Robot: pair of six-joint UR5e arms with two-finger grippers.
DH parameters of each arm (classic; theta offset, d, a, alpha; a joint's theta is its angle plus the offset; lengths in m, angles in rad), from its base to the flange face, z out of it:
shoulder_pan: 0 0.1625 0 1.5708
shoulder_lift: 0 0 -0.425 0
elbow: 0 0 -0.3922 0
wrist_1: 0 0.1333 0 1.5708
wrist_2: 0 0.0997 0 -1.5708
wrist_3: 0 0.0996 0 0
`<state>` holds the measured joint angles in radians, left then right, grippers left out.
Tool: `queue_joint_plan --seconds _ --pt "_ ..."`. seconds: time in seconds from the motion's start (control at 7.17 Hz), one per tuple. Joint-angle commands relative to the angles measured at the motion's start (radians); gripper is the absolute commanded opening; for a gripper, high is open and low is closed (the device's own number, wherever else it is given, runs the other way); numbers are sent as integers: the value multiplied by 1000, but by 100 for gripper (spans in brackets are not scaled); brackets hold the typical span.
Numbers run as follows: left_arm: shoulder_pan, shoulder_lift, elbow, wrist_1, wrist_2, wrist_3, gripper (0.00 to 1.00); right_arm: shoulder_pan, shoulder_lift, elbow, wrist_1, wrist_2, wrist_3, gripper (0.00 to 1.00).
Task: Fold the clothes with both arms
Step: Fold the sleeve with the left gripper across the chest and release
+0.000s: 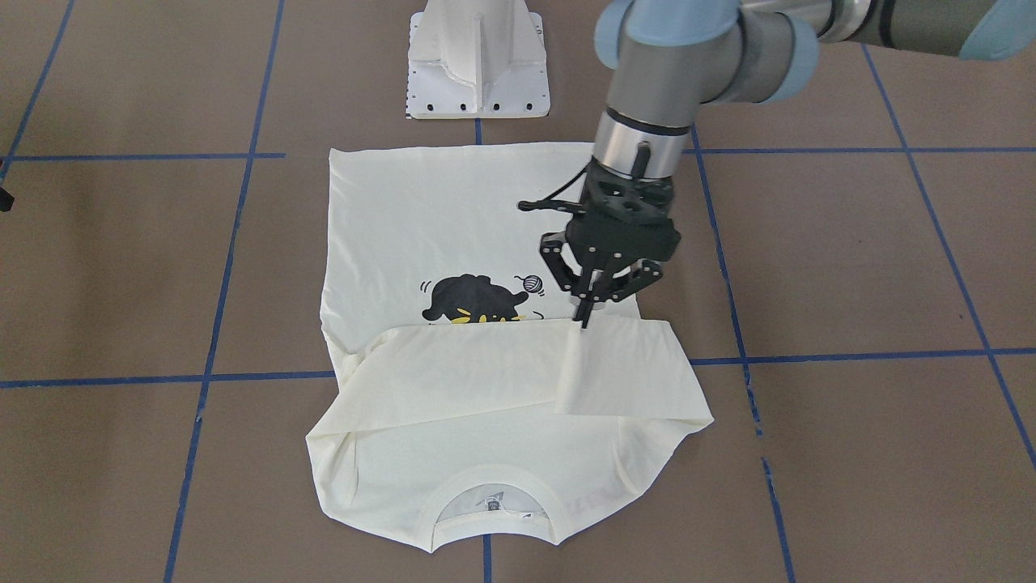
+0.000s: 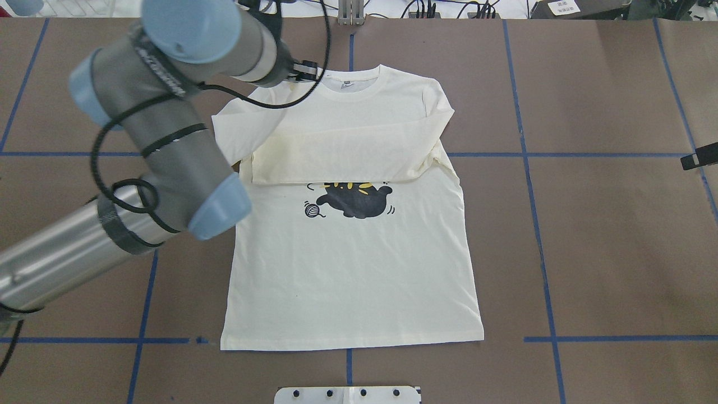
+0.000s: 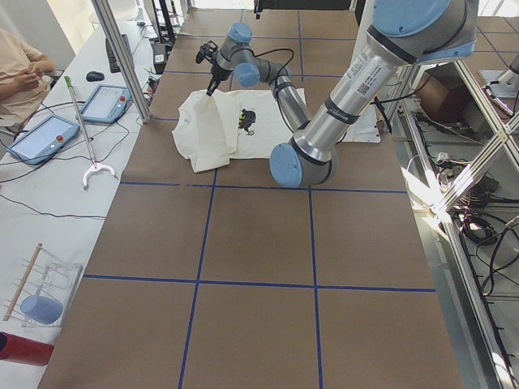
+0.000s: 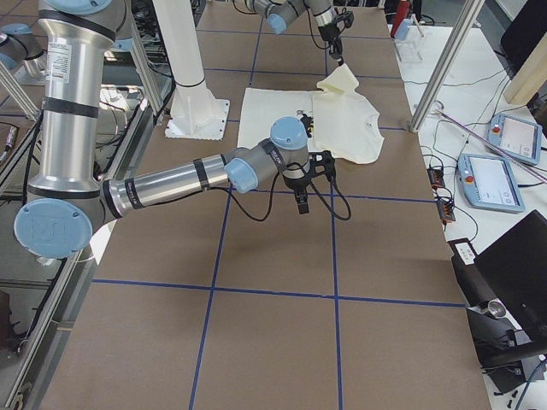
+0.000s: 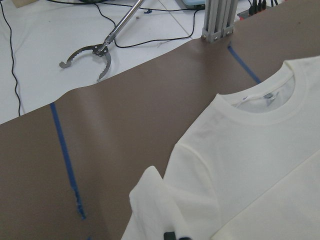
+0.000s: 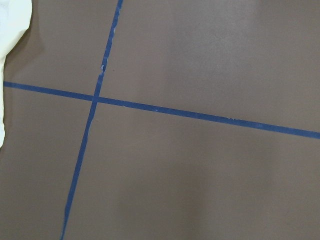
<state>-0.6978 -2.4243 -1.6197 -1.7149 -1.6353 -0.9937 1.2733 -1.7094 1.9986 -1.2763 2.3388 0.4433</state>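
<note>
**Sleeve stage, judged incomplete.** The T-shirt (image 1: 421, 227) lies print-up on the worktop (image 1: 850, 267), its body unfolded. The first sleeve (image 1: 453, 372) crosses the chest. The left end effector (image 1: 584, 314), pinched narrow, holds the second sleeve (image 1: 615, 364) raised. The right end effector (image 4: 301, 203) hangs off the garment, its jaws open. The body folds remain.

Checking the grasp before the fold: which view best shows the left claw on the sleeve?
Exterior front-facing: the left claw is unobstructed, shut on the sleeve cuff. Overhead, the left arm hides it; both side views show it tiny; its wrist camera catches only fingertips.
</note>
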Motion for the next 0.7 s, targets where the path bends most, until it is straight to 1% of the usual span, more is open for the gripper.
queue_joint_plan --seconds 0.0,0.14,0.28,0.42,0.56 --pt "177 -189 258 6 234 -196 0 0 2 -3 0 0 0 100" --pt "197 -203 326 -55 268 -212 0 1 -3 -1 0 0 0 100" --pt "213 -241 407 -83 281 -214 0 1 -4 -1 0 0 0 100" --pt "231 -263 467 -135 297 -209 0 1 -6 2 0 2 0 100" --pt "256 -271 497 -196 301 -206 0 1 -6 0 0 0 0 100"
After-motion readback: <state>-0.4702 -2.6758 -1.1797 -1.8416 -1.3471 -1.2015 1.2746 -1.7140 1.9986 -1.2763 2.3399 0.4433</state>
